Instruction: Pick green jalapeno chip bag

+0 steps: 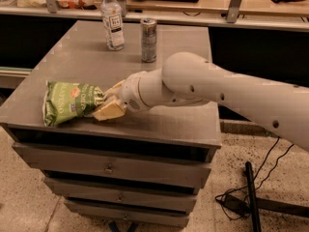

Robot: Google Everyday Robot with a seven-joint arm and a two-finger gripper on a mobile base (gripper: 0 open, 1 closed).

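Observation:
The green jalapeno chip bag [70, 102] lies flat on the front left of the grey cabinet top [169, 115], crinkled and light green with white lettering and a small red emblem. My gripper [109, 100] is low over the top at the bag's right end. It is shut, with one beige finger [110, 111] in front of the bag's end and the other behind it. The bag rests on the surface. My white arm reaches in from the right.
A water bottle [112, 19] and a silver can [148, 40] stand at the back of the cabinet top. Drawers sit below its front edge. A shelf runs behind. Black cables and a stand [251, 197] lie on the floor at right.

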